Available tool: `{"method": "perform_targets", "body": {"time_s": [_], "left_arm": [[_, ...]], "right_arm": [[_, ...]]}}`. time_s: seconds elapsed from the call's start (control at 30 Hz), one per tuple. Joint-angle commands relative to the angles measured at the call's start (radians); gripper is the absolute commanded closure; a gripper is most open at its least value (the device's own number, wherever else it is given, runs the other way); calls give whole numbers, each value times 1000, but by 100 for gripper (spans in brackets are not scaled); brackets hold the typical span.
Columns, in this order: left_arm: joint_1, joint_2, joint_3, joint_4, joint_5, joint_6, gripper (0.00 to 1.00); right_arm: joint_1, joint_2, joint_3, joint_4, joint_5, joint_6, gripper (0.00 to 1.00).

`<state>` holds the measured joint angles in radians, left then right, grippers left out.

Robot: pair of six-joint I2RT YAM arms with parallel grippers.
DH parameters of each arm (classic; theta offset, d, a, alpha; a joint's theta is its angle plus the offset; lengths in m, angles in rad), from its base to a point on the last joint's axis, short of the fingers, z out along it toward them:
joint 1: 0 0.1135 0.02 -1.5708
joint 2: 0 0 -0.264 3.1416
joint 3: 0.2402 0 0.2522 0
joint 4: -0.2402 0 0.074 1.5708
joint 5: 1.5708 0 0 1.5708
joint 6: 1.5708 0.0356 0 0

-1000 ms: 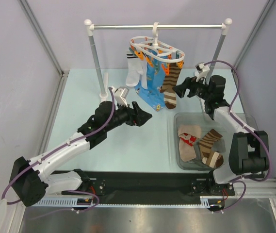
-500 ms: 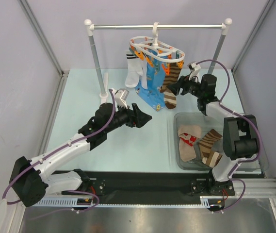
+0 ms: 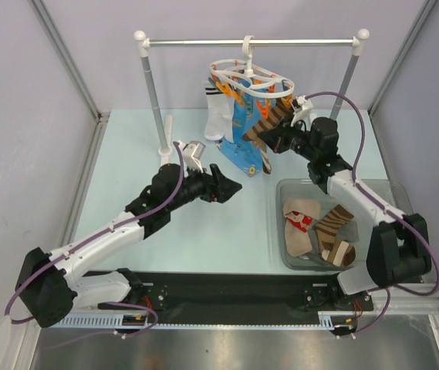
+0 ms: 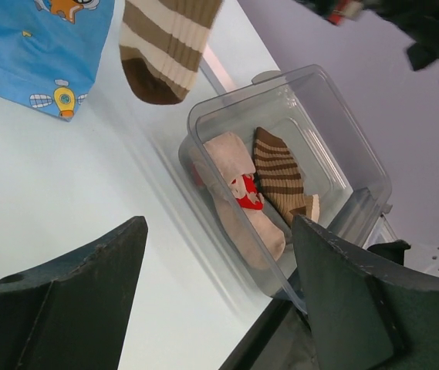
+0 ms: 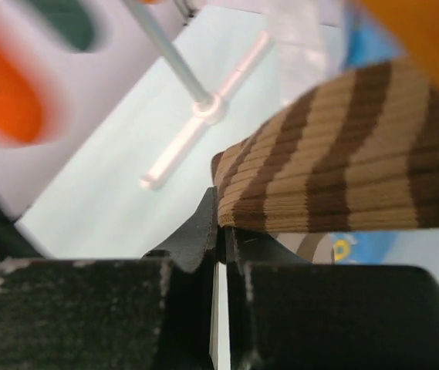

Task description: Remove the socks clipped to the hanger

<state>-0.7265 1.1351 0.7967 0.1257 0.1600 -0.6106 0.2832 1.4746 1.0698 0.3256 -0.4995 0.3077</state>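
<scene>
Where grey walls [image 3: 18, 116] enclose, tabletop [image 3: 126, 158] seems mint.

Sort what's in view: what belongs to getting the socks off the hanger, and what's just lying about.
Job: hanger; brown-striped sock, pinched in the shut right gripper; white sock with black stripes, hanging from the hanger; clear bin holding loose socks.
Lying about: blue cartoon-print cloth; metal rail carrying the hanger; left gripper, open and holding nothing.
</scene>
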Motion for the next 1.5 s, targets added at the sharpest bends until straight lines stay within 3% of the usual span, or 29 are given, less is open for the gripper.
{"method": "perform_targets", "body": {"time_s": [0.0, 0.27, 0.83, 0.93, 0.97, 1.0, 1.07, 1.1, 1.13, 1.2, 1.3, 1.47], "left_arm": [[7, 25, 33, 43, -4, 29, 19], [7, 98, 84, 121, 9, 28, 16], [-25, 360, 294, 209, -23, 5, 12], [-31, 380, 302, 253, -17, -18, 28], [-31, 382, 296, 265, -10, -21, 50], [-31, 384, 295, 272, 10, -26, 63], [-31, 381, 289, 281, 30, -31, 88], [-31, 370, 283, 284, 42, -29, 94], [-31, 362, 279, 281, 50, -31, 100], [-31, 347, 265, 270, 65, -31, 100], [-27, 321, 253, 249, 107, -26, 100], [-8, 305, 249, 229, 217, -37, 100]], "right_arm": [[63, -117, -17, -88, 124, 95, 100], [154, -263, -68, -85, 182, 206, 100], [185, -304, -146, -3, 225, 435, 100], [186, -310, -160, 4, 234, 453, 100], [185, -313, -162, 3, 234, 450, 100], [186, -316, -160, 0, 231, 446, 100], [185, -316, -139, -31, 217, 395, 85], [183, -315, -127, -51, 210, 365, 71], [182, -315, -113, -97, 197, 300, 65], [171, -321, -78, -140, 178, 225, 51], [93, -345, -51, -216, 98, 148, 40], [-142, -401, -39, -221, -40, 149, 41]]}}
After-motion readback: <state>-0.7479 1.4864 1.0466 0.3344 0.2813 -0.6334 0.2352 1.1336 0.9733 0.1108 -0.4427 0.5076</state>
